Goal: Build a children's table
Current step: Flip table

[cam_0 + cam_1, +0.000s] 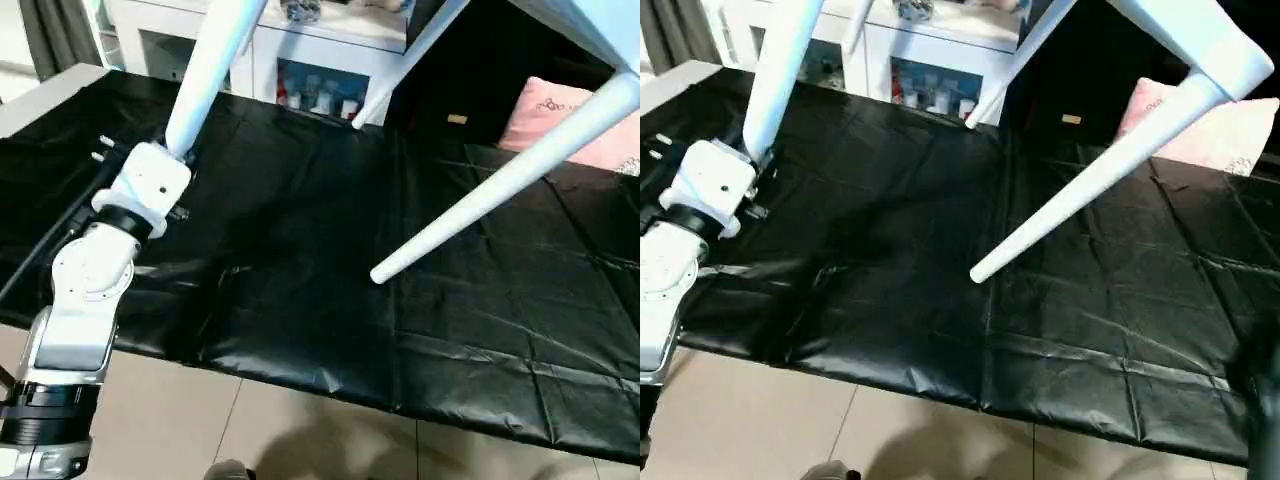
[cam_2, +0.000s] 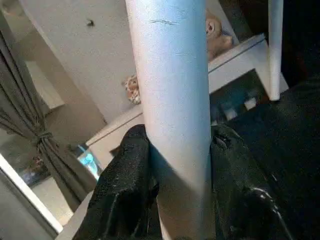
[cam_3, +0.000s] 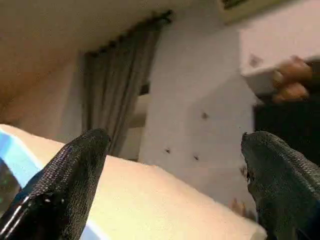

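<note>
Left gripper (image 2: 172, 200) jaws pinching steep table leg (image 1: 213, 65); right gripper (image 3: 175, 185) jaws spread wide.

smooth white plastic leg (image 2: 172, 100), glossy creased black sheet (image 1: 300, 260)

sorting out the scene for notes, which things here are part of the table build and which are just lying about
Part of the job:
- leg clamped in the left hand
- leg slanting over the black sheet
- far leg
- tabletop

Just lying about:
- black sheet
- white cabinet
- pink cushion
- curtain
</note>
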Motion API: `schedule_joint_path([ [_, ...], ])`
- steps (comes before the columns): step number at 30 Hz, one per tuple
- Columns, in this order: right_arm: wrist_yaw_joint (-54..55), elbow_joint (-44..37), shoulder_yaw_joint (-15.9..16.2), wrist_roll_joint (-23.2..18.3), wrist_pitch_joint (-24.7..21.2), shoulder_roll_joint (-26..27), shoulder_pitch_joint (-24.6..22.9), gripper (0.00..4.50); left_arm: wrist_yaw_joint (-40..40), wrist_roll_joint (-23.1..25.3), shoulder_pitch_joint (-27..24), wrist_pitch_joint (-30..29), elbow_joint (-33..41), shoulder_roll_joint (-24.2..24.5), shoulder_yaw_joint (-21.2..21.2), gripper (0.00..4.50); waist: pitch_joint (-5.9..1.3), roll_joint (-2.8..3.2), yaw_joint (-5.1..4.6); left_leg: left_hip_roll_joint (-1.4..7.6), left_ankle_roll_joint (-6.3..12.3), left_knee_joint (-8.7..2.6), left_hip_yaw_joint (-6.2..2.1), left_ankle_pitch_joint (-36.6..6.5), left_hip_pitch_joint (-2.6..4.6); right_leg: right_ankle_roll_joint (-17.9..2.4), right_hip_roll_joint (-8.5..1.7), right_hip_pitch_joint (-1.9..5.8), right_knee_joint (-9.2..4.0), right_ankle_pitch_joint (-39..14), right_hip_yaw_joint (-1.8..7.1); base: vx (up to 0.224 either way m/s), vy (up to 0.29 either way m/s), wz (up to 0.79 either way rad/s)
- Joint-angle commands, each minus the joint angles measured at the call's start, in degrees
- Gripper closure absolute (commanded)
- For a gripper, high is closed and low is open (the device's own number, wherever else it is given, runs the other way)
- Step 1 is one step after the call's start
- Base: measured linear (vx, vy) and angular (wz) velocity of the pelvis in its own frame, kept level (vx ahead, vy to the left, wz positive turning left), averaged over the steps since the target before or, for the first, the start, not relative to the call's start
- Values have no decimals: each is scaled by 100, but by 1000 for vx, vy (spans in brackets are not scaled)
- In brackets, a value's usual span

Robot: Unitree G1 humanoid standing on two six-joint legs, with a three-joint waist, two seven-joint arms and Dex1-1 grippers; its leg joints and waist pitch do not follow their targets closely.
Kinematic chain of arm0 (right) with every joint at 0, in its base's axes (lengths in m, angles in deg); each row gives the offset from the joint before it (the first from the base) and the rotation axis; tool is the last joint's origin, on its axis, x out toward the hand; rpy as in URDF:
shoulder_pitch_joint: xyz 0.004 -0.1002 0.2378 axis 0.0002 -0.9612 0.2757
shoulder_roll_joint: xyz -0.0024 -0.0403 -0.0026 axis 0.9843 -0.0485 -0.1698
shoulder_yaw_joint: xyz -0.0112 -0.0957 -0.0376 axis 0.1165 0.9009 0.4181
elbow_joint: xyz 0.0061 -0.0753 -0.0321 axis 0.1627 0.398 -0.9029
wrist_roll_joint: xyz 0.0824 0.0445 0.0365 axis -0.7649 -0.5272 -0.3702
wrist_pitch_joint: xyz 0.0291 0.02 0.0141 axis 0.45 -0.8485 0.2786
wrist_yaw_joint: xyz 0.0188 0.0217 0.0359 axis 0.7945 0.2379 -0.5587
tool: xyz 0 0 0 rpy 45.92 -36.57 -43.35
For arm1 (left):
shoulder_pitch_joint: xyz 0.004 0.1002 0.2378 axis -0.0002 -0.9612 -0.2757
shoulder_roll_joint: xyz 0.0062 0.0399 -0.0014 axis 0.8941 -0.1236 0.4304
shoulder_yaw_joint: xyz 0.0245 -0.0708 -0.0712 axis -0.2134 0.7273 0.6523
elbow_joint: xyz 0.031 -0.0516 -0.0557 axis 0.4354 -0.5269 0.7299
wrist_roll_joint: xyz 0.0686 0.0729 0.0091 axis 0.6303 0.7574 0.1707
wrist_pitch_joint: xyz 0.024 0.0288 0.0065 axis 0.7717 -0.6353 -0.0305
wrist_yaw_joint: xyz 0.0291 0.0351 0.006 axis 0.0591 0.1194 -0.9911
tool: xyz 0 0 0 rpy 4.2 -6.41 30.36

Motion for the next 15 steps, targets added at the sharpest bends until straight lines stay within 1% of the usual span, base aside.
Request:
schedule_joint_path([
  [1,-263,-144,-159,-166,-328,-52,-367,0,222,235,-155,9,-268,130,-316,305,-315,72,19,311,104,-430,-174,-1768,147,-533,-558,175,-704,-2350,316,0,0,0],
  [2,-450,-200,-149,-149,-454,16,-796,0,223,235,-170,58,-336,149,-322,305,-283,69,-11,304,93,-438,-192,-1971,175,-450,-565,163,-753,-2783,270,0,0,0],
  [3,-492,-212,-140,-150,-505,39,-923,0,222,234,-174,72,-355,154,-323,305,-293,72,2,293,97,-429,-190,-2002,200,-367,-572,171,-796,-2951,256,0,0,0],
  [4,-551,-238,-123,-167,-592,86,-1140,0,219,231,-179,100,-389,162,-323,305,-278,93,-15,301,70,-435,-206,-2143,263,-311,-586,140,-850,-3219,213,0,0,0],
  [5,-767,-289,-52,-295,-765,242,-1611,0,216,225,-183,174,-485,182,-320,305,-296,75,-19,294,69,-440,-223,-2111,223,-231,-595,198,-871,-3274,182,0,0,0],
  [6,-798,-284,-31,-308,-796,270,-1676,0,216,225,-184,182,-499,186,-319,305,-291,101,-5,313,89,-452,-228,-2138,248,-208,-612,184,-893,-3289,178,0,0,0],
  [7,-890,-266,37,-335,-881,355,-1867,0,218,226,-186,207,-542,194,-316,305,-276,106,-51,311,66,-459,-245,-2298,274,-191,-610,169,-930,-3403,129,0,0,0],
  [8,-940,-249,91,-331,-926,407,-1983,0,222,228,-185,224,-570,198,-311,305,-283,115,-60,318,26,-460,-265,-2369,281,-166,-623,186,-939,-3464,102,0,0,0],
  [9,-950,-237,137,-282,-907,447,-2052,0,224,227,-183,239,-591,202,-308,305,-300,98,-73,330,8,-482,-288,-2343,243,-124,-640,237,-931,-3411,76,0,0,0],
  [10,-909,-149,303,-57,-737,578,-2176,0,224,222,-180,266,-636,219,-301,305,-320,92,-70,349,10,-515,-311,-2231,175,-113,-657,285,-895,-3256,86,0,0,0],
  [11,-901,-81,417,76,-636,669,-2246,0,224,220,-182,278,-657,230,-295,305,-313,113,-69,349,-22,-506,-304,-2301,213,-126,-677,230,-900,-3316,92,0,0,0],
  [12,-901,-81,417,76,-636,669,-2246,0,224,220,-182,278,-657,230,-295,305,-304,122,-74,338,-32,-496,-297,-2344,240,-131,-679,210,-921,-3392,92,0,0,0],
  [13,-870,-7,654,271,-526,873,-2362,0,223,210,-185,312,-699,246,-286,305,-296,130,-70,328,-58,-485,-297,-2415,271,-129,-682,200,-945,-3494,88,0,0,0],
  [14,-870,-7,654,271,-526,873,-2362,0,223,210,-185,312,-699,246,-286,305,-289,134,-73,330,-81,-485,-296,-2498,299,-114,-681,176,-961,-3542,76,0,0,0],
  [15,-905,75,946,456,-433,1163,-2385,0,226,194,-191,363,-760,258,-301,305,-282,137,-88,325,-83,-488,-301,-2554,304,-98,-672,176,-972,-3576,65,0,0,0],
])
